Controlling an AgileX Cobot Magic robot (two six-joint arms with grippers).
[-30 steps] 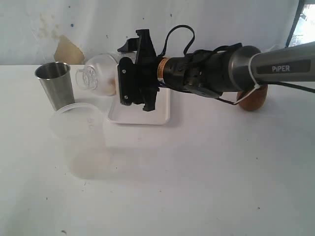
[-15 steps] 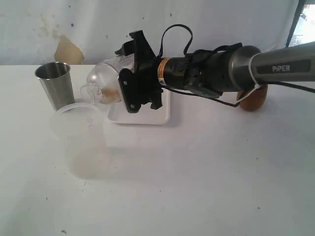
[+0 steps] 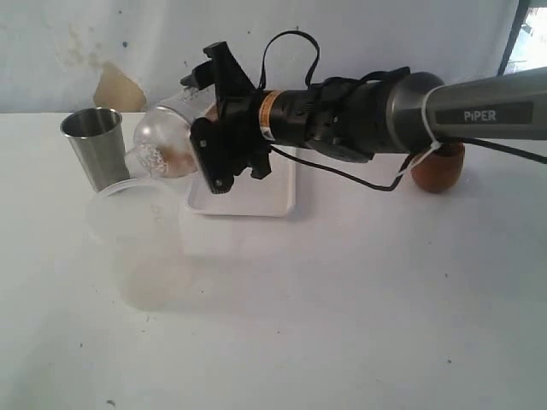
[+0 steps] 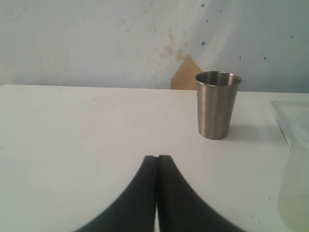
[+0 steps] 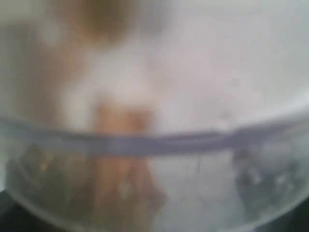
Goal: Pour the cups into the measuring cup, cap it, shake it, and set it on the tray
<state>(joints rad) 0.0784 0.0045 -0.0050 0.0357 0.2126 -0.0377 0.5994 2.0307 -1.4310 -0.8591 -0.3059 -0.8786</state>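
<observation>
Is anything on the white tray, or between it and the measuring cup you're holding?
Nothing visible. The right tool holds the capped clear plastic measuring cup tilted in the air by the flat white rectangular tray, whose visible surface is bare; the tool hides its far part.

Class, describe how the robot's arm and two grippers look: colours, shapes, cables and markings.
The right arm is a grey tube marked PiPER in white, with a white zip tie, an orange ring and a looping black cable. The right gripper is black and blocky. The left gripper has two black, curved, tapering fingers.
</observation>
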